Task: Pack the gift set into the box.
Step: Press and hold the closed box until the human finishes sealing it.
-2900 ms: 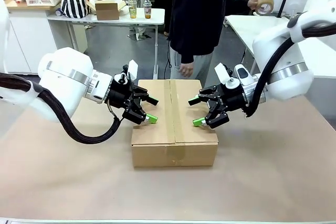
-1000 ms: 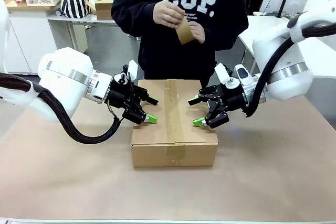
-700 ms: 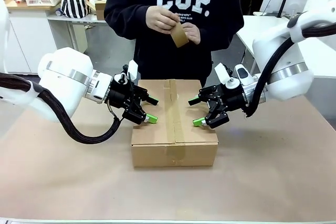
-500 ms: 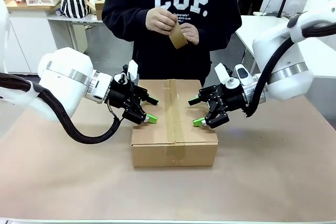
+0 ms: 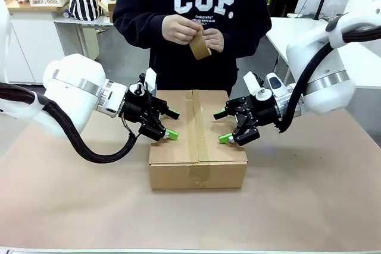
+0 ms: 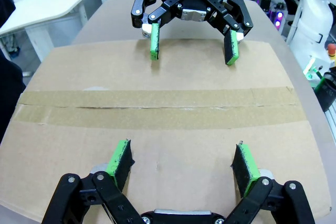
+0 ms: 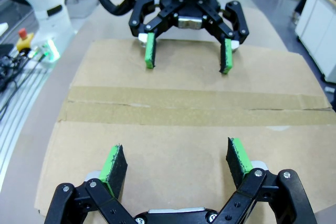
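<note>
On the brown paper-covered table, the large plain brown corrugated cardboard box is sitting with its top flaps down and a strip of brown tape running along the centre seam, so any gift set is sealed out of sight and you cannot tell whether it is inside. Your left gripper and right gripper are both hovering with jaws spread wide and empty, pads pressing on or hanging just over the flaps on either side of the seam; you cannot tell contact for sure. Across the table, the person's hands are working a brown roll of packing tape above the far edge. The risk is the person reaching down between your grippers with the tape: if you are lifting or shifting then, the flaps may spring or fingers get caught. You have open table at both sides and the near edge for backing away.
</note>
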Tool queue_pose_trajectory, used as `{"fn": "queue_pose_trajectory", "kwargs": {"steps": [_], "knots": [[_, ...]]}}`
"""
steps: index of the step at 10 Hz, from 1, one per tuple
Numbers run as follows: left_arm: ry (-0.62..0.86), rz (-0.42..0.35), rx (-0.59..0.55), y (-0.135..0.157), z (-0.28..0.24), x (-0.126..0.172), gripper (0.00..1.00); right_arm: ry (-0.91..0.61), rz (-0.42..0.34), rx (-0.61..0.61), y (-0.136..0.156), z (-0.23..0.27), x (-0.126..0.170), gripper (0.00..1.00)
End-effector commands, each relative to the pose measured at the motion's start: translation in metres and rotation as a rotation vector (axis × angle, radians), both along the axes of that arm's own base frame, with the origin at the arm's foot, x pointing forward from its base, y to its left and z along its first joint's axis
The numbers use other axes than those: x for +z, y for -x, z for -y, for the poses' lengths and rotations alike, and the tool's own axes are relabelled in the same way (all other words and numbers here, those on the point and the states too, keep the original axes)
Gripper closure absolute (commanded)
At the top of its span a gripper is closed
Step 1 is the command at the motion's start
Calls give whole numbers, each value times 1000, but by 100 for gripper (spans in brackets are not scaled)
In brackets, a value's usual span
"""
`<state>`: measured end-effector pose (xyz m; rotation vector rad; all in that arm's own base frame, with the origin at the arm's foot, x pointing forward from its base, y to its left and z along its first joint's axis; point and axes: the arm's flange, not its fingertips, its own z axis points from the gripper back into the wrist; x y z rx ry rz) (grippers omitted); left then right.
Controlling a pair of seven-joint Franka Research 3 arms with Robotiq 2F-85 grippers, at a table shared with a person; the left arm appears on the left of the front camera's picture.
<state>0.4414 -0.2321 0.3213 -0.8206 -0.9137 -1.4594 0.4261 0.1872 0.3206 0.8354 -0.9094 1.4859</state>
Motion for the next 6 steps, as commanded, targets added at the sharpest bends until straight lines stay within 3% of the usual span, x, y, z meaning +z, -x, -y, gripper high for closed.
{"fn": "queue_pose_trajectory", "kwargs": {"steps": [1,6], "knots": [[0,-9,-1,1,-1,-3,0,8,0,-2,1,0,-3,0],[0,-9,-1,1,-1,-3,0,8,0,-2,1,0,-3,0]]}}
